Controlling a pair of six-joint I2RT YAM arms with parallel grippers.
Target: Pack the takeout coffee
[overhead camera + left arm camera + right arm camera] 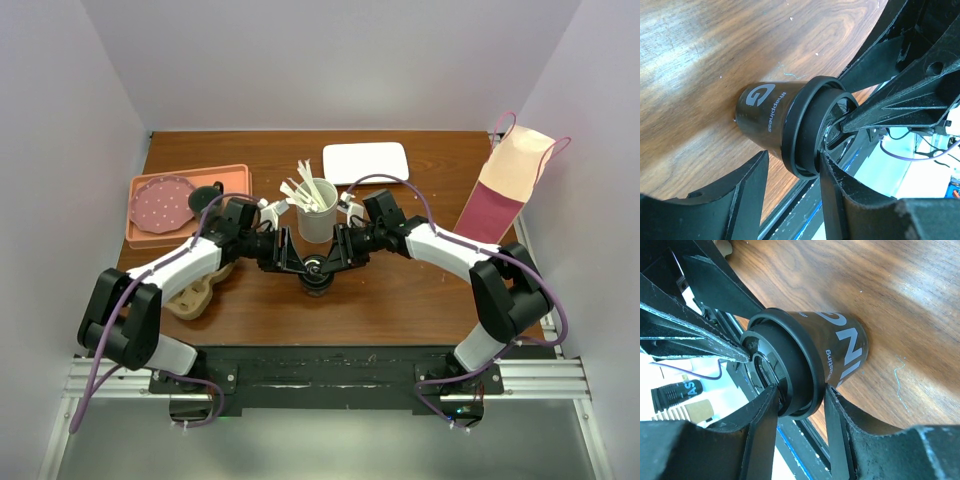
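Note:
The takeout coffee (316,272), a near-black paper cup with a black lid, stands upright on the wooden table at front centre. Both grippers meet over it. My left gripper (300,262) comes from the left. In the left wrist view (794,159) its jaws straddle the lid (807,127): one finger lies on the lid's top, and the other presses from under the rim. My right gripper (333,262) comes from the right. In the right wrist view (800,392) it pinches the lid (790,365), one finger on top, one under the rim.
A white cup of stirrers (313,215) stands just behind the coffee. A white tray (366,162) lies at the back. A pink tray (238,180) holds a pink plate (160,203) and a dark mug (208,196). A paper bag (510,185) leans at right. A cardboard carrier (197,292) lies under the left arm.

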